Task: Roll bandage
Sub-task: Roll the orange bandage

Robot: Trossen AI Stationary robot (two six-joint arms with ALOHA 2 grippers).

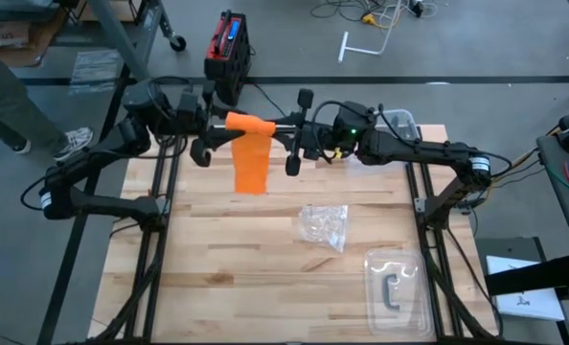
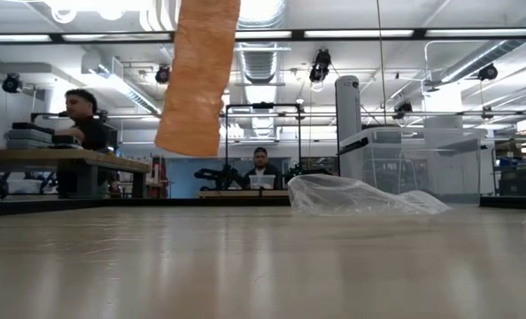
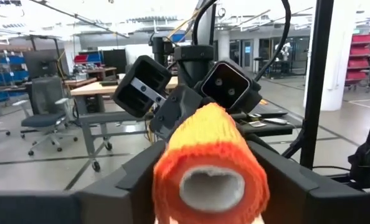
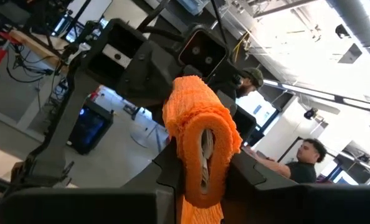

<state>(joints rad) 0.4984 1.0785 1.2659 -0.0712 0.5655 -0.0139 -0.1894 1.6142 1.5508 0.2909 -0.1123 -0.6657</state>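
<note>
Both my sets of fingers meet high above the tabletop (image 1: 217,278): my right fingers (image 4: 200,165) clamp the rolled end of the orange bandage (image 1: 249,144), my left fingers (image 3: 203,180) stand narrow around it, its tail hanging down.

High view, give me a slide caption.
Both pincers hold the orange bandage roll aloft, its tail hanging over the table.

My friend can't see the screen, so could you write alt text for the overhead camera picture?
Seen from above, two dark robot arms meet at the far edge of a wooden table, left gripper and right gripper holding an orange bandage roll between them, its loose end hanging down. A crumpled clear wrapper lies nearer the front.
</note>
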